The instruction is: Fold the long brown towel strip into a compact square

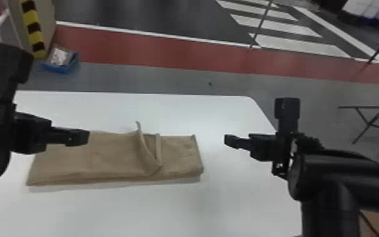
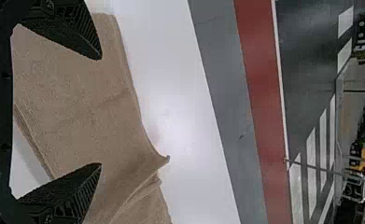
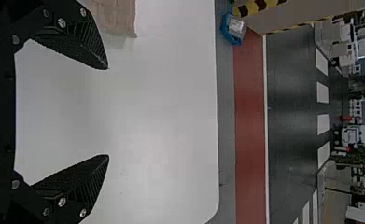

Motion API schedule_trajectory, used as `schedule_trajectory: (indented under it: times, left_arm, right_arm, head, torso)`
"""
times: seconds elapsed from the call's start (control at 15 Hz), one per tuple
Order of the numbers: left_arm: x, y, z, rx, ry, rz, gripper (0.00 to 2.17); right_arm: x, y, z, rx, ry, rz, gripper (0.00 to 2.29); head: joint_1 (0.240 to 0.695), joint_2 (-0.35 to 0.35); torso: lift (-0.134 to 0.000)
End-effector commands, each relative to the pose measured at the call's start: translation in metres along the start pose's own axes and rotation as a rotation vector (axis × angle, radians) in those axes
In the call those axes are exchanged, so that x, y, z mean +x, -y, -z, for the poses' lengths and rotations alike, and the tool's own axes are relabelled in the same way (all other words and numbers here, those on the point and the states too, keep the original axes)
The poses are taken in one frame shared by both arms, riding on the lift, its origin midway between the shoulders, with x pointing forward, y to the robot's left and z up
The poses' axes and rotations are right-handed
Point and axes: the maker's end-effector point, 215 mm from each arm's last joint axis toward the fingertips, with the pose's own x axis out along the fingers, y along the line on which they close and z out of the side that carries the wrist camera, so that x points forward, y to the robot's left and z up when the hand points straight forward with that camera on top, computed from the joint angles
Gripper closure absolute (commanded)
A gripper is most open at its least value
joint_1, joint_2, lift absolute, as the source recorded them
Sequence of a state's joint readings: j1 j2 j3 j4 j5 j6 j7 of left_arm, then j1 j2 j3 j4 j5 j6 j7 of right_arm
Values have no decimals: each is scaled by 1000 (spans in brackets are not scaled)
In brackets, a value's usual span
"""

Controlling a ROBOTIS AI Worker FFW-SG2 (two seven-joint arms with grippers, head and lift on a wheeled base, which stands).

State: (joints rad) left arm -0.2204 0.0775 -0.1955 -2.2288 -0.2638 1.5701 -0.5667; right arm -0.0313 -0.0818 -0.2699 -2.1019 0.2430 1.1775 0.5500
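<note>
Towel strip on white table, loose fold raised | left gripper, right gripper: both released, empty | step: likely mid-folding | next: probably flatten fold, turn an end inward

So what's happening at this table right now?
A two-armed robot is at work on a brown towel strip, but neither gripper is holding it. The left gripper is over the towel with its fingers open, and the right gripper is open too, off to the right of the towel above the white table. The towel lies lengthwise, with a raised, creased fold toward its right part. It is not yet a compact square.
</note>
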Motion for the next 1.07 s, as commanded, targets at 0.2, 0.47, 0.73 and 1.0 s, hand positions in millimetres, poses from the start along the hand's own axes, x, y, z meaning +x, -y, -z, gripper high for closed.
schedule_trajectory:
  times: [0.2,0.47,0.73,1.0]
  left_arm:
    - [-25,-57,42,-104,-17,-57,76]
    - [-36,-71,69,-139,-36,-75,76]
    - [-41,-74,83,-155,-47,-78,76]
    - [-45,-79,91,-173,-54,-82,76]
  right_arm:
    - [18,-123,-20,-53,14,-185,235]
    - [27,-167,-16,-116,-10,-251,235]
    - [33,-202,-2,-176,-44,-297,235]
    - [46,-211,19,-230,-94,-283,235]
  head:
    - [695,-110]
    - [695,-11]
    - [695,66]
    - [695,101]
  torso:
    - [-128]
    - [-128]
    - [-128]
    - [-128]
